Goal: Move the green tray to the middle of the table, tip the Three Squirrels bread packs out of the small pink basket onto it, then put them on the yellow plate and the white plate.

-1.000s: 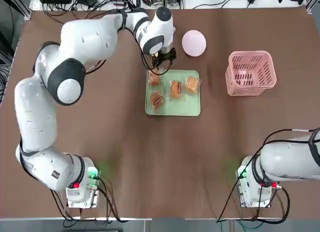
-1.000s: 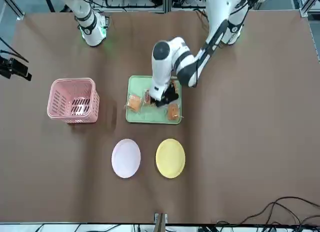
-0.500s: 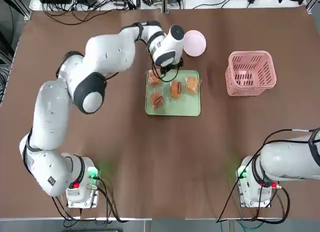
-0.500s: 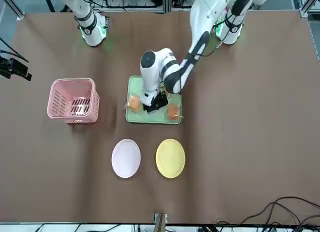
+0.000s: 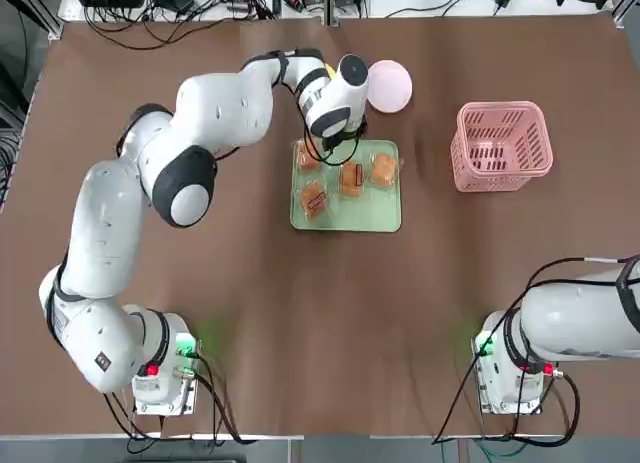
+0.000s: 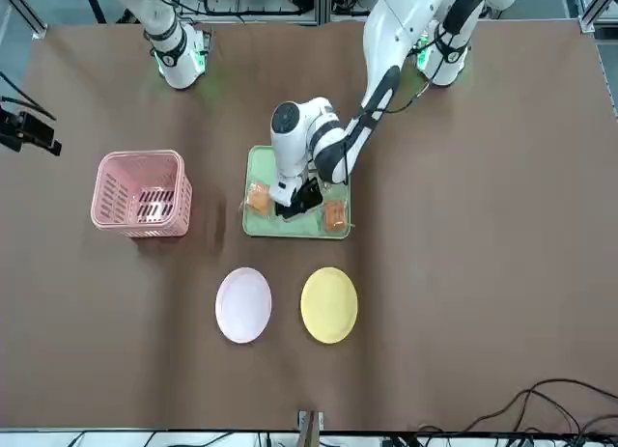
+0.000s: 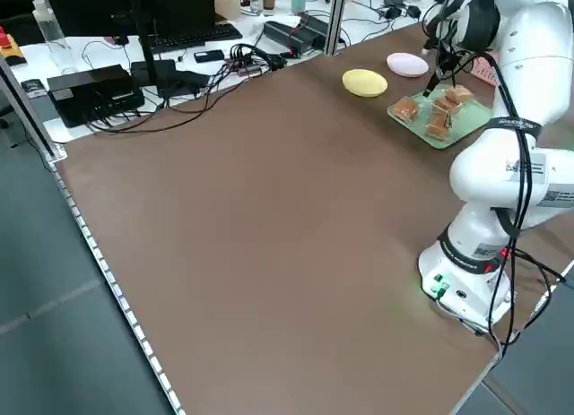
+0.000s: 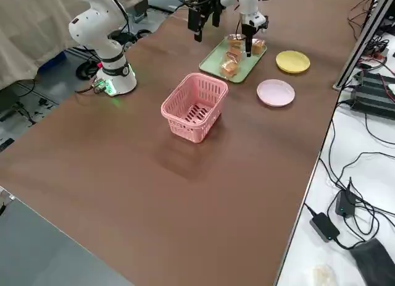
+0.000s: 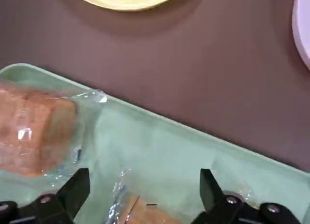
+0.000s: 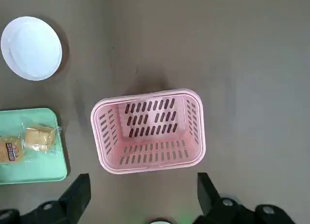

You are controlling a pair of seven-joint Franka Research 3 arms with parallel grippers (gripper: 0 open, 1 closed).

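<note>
The green tray (image 5: 350, 215) lies mid-table with several bread packs on it, among them one at its far left corner (image 5: 310, 158) and one in the middle (image 5: 350, 178). My left gripper (image 5: 335, 146) hangs open just over the tray's far edge. In the left wrist view its fingers (image 9: 72, 191) stand apart on either side of the middle pack (image 9: 140, 215) without touching it. Beyond the tray lie the yellow plate (image 6: 328, 304) and the white plate (image 6: 243, 304), both bare. The pink basket (image 5: 502, 145) stands upright to the right. My right gripper (image 10: 143, 197) is open, high above the basket.
The table (image 5: 300, 323) is bare brown cloth between the tray and the arm bases. In the top view the left arm hides the yellow plate. Cables and boxes lie past the table's far edge (image 5: 200, 3).
My left gripper has shifted over the tray from its far left corner toward the middle pack, and the arm's elbow has swung inward. The packs, plates and basket have not moved.
</note>
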